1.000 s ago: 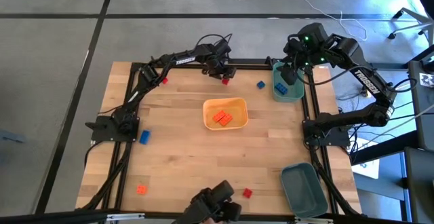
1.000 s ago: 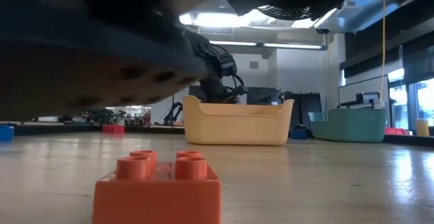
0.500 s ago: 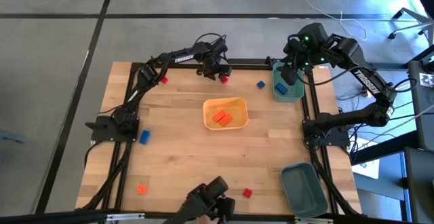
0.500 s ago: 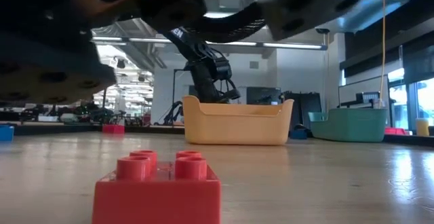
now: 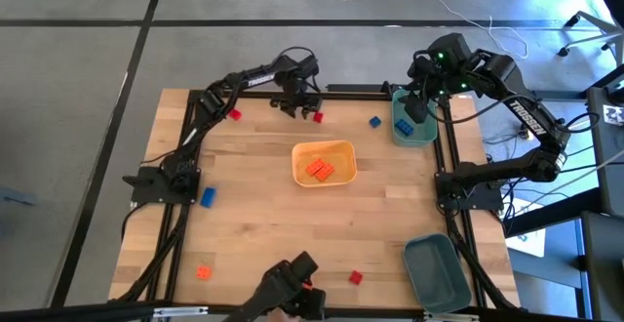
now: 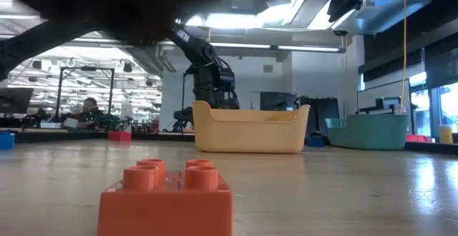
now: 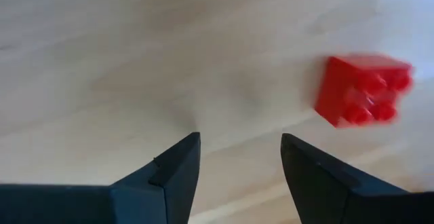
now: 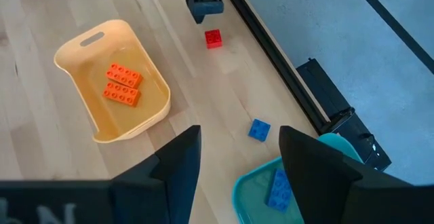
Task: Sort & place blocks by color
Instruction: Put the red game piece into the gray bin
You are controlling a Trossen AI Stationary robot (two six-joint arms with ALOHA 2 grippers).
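At the far edge of the wooden table (image 5: 253, 195), the left gripper (image 5: 295, 106) hangs low with its jaws spread and nothing between them; a red block (image 5: 317, 117) lies on the wood just beside it, clear of both fingers. The left wrist view shows that same red block (image 7: 361, 90) off to one side of the gap, studs up, not touched. Over the far right corner the right gripper (image 5: 417, 107) hovers above a teal bin (image 5: 429, 137), its jaws also spread and empty, and at least one blue block (image 8: 279, 187) lies in that bin. Another blue block (image 5: 374, 122) sits on the table near the bin. A yellow-orange tray (image 5: 341, 172) in the middle of the table holds two orange blocks (image 5: 320, 170) side by side. Other blocks are scattered well apart: a red one (image 5: 235, 115) near the far left corner, a blue one (image 5: 207, 197) at the left side, an orange one (image 5: 203, 272) near the front left, and a red one (image 5: 356, 277) near the front. A second teal bin (image 5: 436, 273) stands at the front right corner.
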